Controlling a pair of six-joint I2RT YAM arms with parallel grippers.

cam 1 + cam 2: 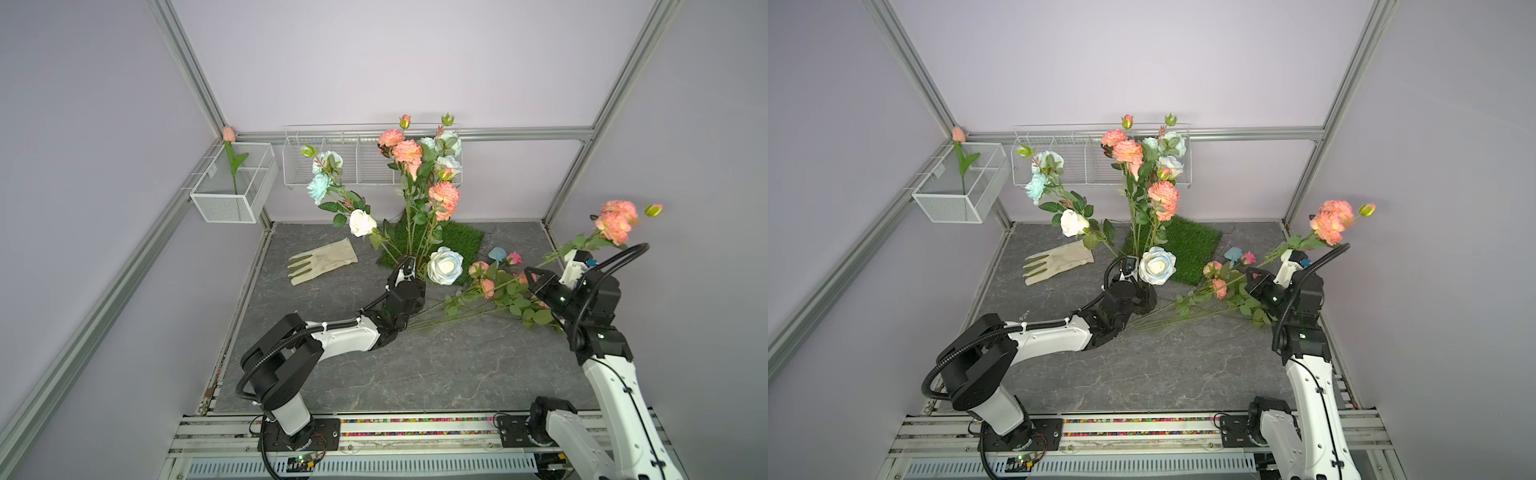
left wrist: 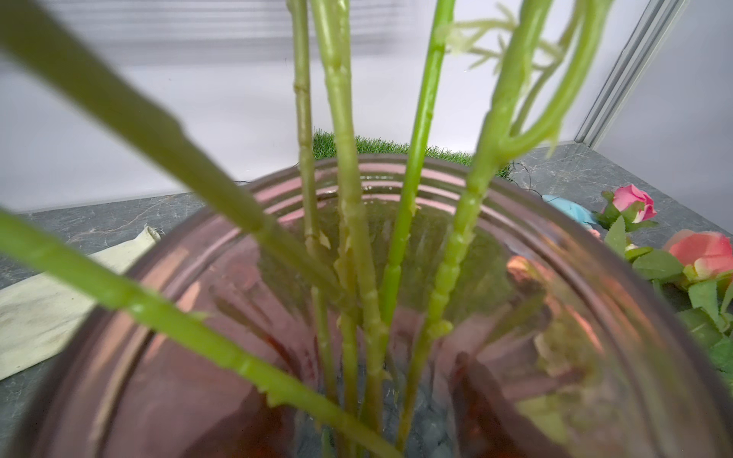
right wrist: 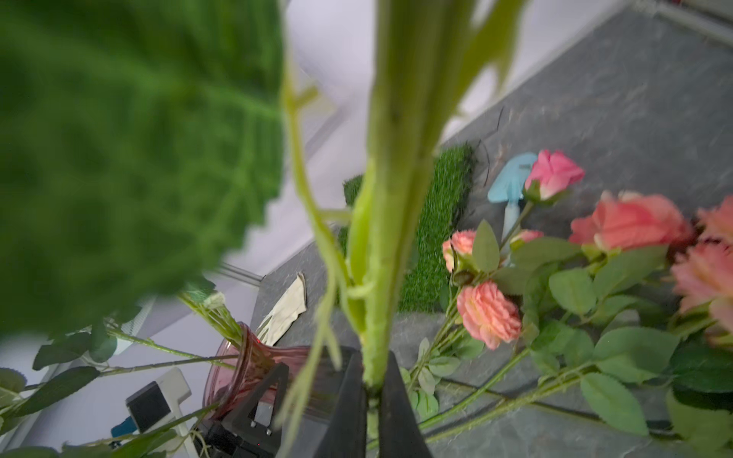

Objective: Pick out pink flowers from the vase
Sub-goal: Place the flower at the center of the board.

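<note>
Grey stone bench [image 1: 436, 365], lilac walls [image 1: 374, 62]: my left gripper [image 1: 1142, 297] clamps the vase [image 2: 396, 170] mid-bench by the turf mat [image 1: 461, 237], my right gripper [image 3: 373, 392] pinches a pink spray [image 1: 615, 222] by its stem above pink flowers [image 1: 486, 286] lying near the right edge.

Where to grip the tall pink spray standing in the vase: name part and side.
Probably its bare lower stem, just above the vase rim, below the leaves. Come from the right, over the pale rose: the left gripper holds the vase on the left, and the stem stands nearly upright.
</note>
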